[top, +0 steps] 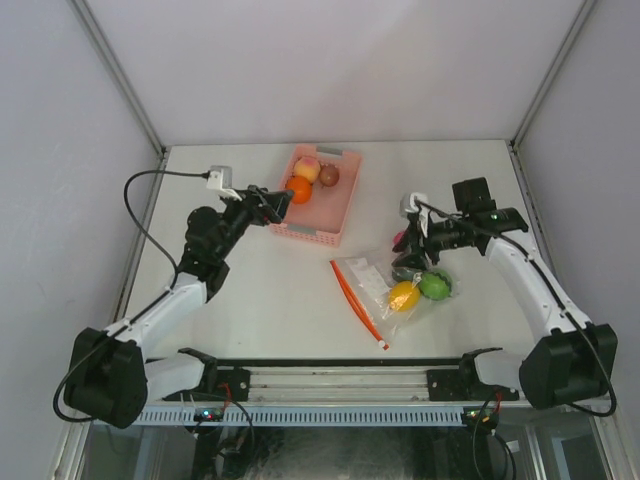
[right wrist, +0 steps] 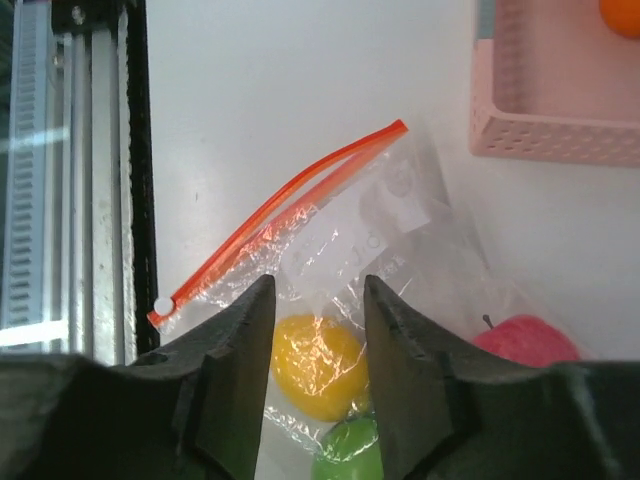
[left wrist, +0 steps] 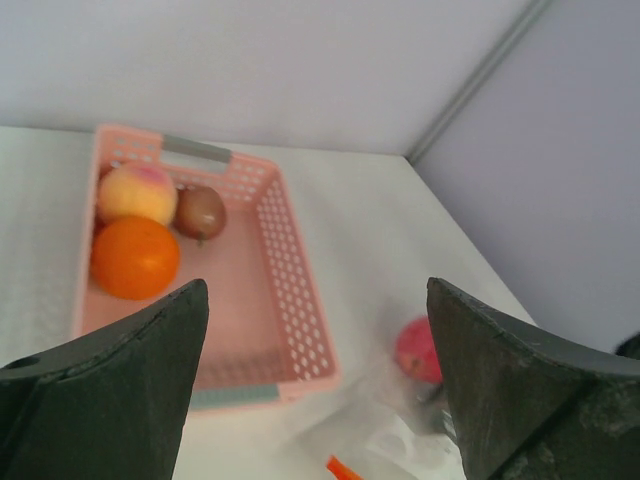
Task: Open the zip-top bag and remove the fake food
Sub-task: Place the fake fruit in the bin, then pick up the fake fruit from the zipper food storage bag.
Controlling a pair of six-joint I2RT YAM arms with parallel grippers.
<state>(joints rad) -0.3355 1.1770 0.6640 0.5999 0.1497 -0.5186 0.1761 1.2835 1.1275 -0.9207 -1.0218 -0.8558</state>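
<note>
The clear zip-top bag [top: 385, 285] lies on the table right of centre, its red-orange zipper strip [top: 357, 303] facing left. It holds a yellow fruit [top: 404, 295] and a green fruit [top: 435, 286]. A red-pink fruit [top: 400, 240] lies at the bag's far edge; whether it is inside, I cannot tell. My right gripper [top: 412, 258] hovers over the bag, jaws apart and empty, with the yellow fruit [right wrist: 318, 365] showing between its fingers. In the right wrist view the zipper strip [right wrist: 280, 205] gapes slightly. My left gripper [top: 275, 205] is open and empty at the pink basket's near-left side.
The pink slotted basket [top: 335, 215] stands at the back centre with an orange [top: 299, 189], a peach [top: 307, 168] and a brown fruit [top: 329, 175] in its far end. A black rail [top: 330, 380] runs along the table's near edge.
</note>
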